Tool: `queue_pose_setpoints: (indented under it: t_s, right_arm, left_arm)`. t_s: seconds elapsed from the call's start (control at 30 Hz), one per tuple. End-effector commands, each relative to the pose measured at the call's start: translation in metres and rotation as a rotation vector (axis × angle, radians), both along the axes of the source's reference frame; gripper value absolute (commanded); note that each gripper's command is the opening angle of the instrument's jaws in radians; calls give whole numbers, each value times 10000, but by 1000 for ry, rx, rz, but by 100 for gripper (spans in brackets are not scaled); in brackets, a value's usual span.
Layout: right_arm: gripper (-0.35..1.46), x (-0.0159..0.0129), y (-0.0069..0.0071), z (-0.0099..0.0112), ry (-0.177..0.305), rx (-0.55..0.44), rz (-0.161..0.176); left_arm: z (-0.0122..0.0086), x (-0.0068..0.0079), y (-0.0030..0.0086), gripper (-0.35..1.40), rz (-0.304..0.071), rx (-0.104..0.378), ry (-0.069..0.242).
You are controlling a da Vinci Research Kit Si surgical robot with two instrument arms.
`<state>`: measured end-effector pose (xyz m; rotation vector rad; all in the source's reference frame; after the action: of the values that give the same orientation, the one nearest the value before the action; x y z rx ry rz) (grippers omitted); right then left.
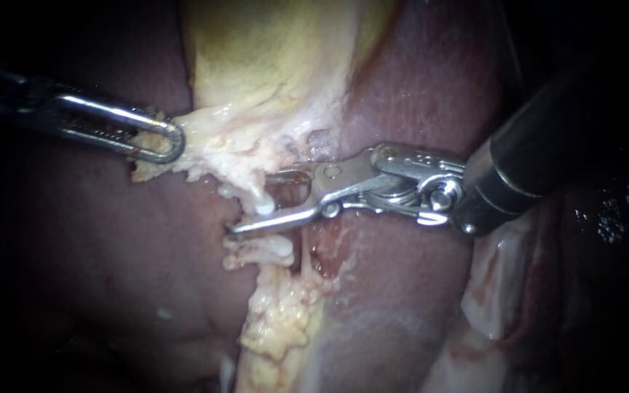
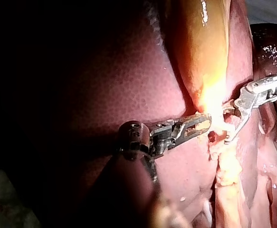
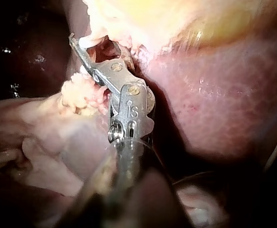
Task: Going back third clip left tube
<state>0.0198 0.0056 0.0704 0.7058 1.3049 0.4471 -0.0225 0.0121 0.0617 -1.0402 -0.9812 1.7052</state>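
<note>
The right instrument's (image 1: 252, 205) 2 jaws stand apart, straddling the pale tube (image 1: 258, 191) just below the gallbladder (image 1: 271, 51), over the liver (image 1: 111, 255). The left instrument (image 1: 172, 142) is clamped on pale tissue (image 1: 209, 145) at the gallbladder's lower left edge.

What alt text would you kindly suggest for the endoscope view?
The right instrument holds its end effector open astride pale tissue at centre, over the liver. The left instrument has its end effector shut on that tissue's edge, below the yellow gallbladder.
</note>
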Motion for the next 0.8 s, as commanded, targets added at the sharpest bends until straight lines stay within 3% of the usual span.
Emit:
queue_pose_setpoints:
  t_s: [0.03, 0.8]
  right_arm:
    - [50, -3, -1, 0, -4, 0, -6]
    - [50, -43, -12, -8, 7, -55, -42]
  left_arm:
    - [0, 0, 0, -35, 1, 0, -1]
    - [0, 2, 1, -35, 2, 1, -2]
